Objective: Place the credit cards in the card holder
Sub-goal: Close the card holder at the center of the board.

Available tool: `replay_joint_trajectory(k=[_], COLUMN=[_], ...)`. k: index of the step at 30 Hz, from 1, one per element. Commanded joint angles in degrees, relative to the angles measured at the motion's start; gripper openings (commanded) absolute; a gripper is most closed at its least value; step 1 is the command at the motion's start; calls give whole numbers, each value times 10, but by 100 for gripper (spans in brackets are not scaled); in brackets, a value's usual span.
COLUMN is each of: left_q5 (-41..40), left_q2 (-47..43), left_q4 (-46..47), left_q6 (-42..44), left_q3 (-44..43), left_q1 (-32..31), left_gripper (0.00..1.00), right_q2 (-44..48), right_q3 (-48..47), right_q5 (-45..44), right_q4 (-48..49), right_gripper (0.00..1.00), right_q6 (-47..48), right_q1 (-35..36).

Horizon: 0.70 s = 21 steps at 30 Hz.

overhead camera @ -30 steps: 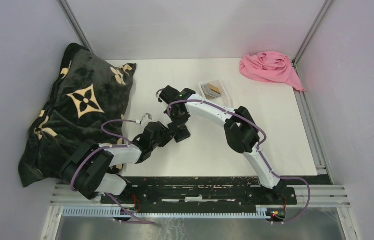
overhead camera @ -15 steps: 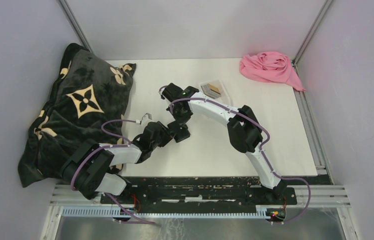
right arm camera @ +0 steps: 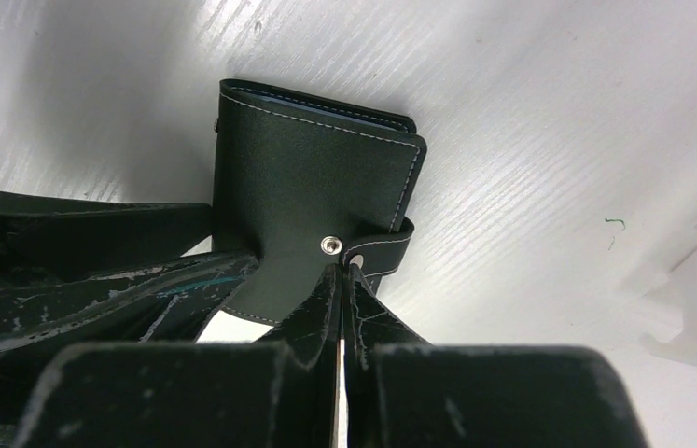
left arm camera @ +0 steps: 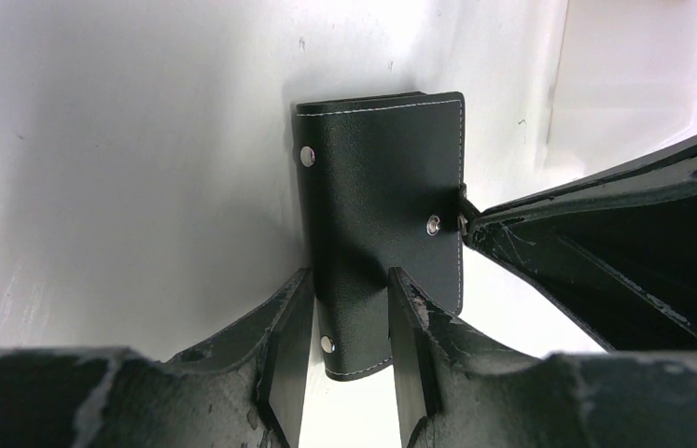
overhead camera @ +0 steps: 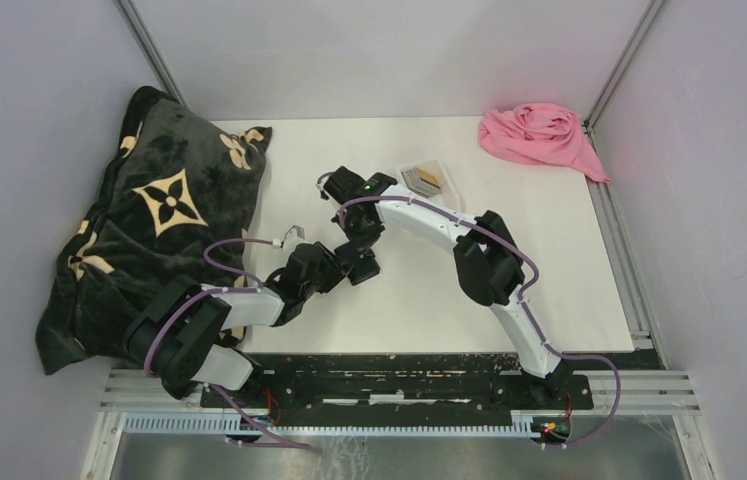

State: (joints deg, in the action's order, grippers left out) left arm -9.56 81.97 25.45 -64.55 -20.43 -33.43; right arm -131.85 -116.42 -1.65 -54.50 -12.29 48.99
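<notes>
The card holder (left arm camera: 382, 187) is held in the grippers, tray (overhead camera: 452, 186) behind it (cushion (overhead camera: 164, 220) left, cloth (overhead camera: 539, 135) far right).

White table (overhead camera: 549, 270), dark patterned cushion (overhead camera: 149, 230) on its left, pink cloth (overhead camera: 539, 135) far right corner, clear tray (overhead camera: 452, 187) holding credit cards (overhead camera: 423, 179)

**Card holder** (left arm camera: 382, 215): black, finely grained leather-like skin, matt, edged with pale stitching. Its studs (left arm camera: 307, 155) are bright polished metal.
**Left fingers** (left arm camera: 279, 345) and **right fingers** (right arm camera: 321, 317): hard black plastic, matt, heavily scuffed and scratched to grey.
**Counter** (left arm camera: 120, 187): white and smooth, with a faint streaked grain and a soft sheen.
**Cushion** (overhead camera: 149, 220), along the counter's left edge: dark plush cloth with a velvety nap and tan printed motifs.
**Cloth** (overhead camera: 539, 135), at the far right corner: soft pink fabric, crumpled.
**Tray** (overhead camera: 449, 185): clear plastic.
**Arm shells** (overhead camera: 414, 225): glossy white plastic.
</notes>
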Motion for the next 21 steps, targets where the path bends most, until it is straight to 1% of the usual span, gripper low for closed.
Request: replay_joint_trajectory(k=[1, 21], left_q5=[8, 9], left_q2=[15, 17], left_q4=[-21, -18], left_q6=[24, 28], left_q3=[-5, -6], left_q1=[2, 2], left_gripper=[43, 43], right_q2=[8, 8], right_q3=[-8, 21], right_q5=[6, 4], right_q4=[6, 8], right_gripper=[1, 1], right_q6=[-5, -4], right_q1=[9, 14])
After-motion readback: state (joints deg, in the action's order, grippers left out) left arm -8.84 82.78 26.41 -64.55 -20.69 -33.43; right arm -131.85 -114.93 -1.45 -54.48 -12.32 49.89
